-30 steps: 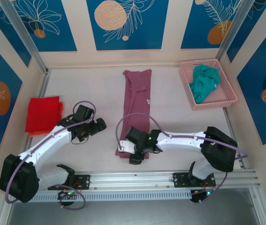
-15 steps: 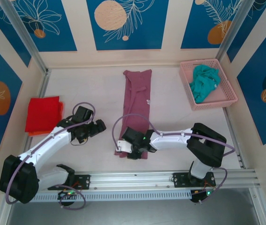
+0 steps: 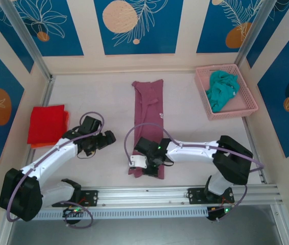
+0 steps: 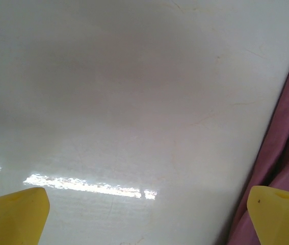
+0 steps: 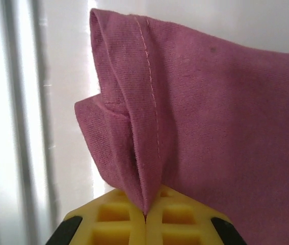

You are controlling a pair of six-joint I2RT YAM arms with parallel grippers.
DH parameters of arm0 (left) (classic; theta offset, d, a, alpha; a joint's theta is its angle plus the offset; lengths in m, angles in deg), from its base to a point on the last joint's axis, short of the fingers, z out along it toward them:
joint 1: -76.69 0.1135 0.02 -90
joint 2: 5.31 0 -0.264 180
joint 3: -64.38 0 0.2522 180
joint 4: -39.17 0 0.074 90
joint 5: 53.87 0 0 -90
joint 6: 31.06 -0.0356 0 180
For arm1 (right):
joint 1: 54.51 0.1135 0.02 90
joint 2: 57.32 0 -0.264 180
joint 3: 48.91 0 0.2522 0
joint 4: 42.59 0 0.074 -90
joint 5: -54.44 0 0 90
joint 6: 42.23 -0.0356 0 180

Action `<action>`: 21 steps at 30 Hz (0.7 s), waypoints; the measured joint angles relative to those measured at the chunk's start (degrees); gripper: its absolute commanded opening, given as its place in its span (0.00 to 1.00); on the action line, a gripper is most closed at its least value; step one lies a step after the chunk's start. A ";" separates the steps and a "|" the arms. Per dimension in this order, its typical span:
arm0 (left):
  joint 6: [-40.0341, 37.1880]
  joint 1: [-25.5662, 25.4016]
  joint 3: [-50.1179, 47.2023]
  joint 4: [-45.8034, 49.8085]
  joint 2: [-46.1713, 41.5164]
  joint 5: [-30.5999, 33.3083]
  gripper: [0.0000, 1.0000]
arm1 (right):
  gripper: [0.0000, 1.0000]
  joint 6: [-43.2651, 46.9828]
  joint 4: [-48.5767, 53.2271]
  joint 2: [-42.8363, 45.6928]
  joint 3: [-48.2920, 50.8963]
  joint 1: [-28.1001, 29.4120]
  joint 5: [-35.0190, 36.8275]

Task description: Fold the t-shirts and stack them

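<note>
Top external: mauve-pink t-shirt (image 3: 148, 115) lies in a long strip, red t-shirt (image 3: 46, 124) folded well left of it, teal t-shirt (image 3: 220, 89) in the pink basket (image 3: 251, 102) to its right. Right gripper (image 3: 145, 166) is clamped on its near hem (image 5: 129, 127); left gripper (image 3: 107, 138) gapes empty just left of it. Best to lift the hem clear and carry it straight to the far end, edges aligned.

Left arm angled forward and to the right. Left gripper (image 3: 108, 137) jaws spread wide (yellow fingertips far apart). Right arm reaches leftward, wrist low. Right gripper (image 5: 145, 217) pinched tight on mauve-pink t-shirt (image 5: 226, 127) hem.
</note>
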 measured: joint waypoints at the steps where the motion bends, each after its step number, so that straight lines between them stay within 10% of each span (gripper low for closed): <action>1: -0.07 -0.02 0.00 -0.17 0.22 -0.13 1.00 | 0.00 0.09 1.44 1.16 -0.61 -0.26 -0.90; 21: -3.02 0.00 2.58 -3.08 6.36 -1.99 1.00 | 0.00 15.34 10.19 -5.81 -19.74 -20.09 -0.94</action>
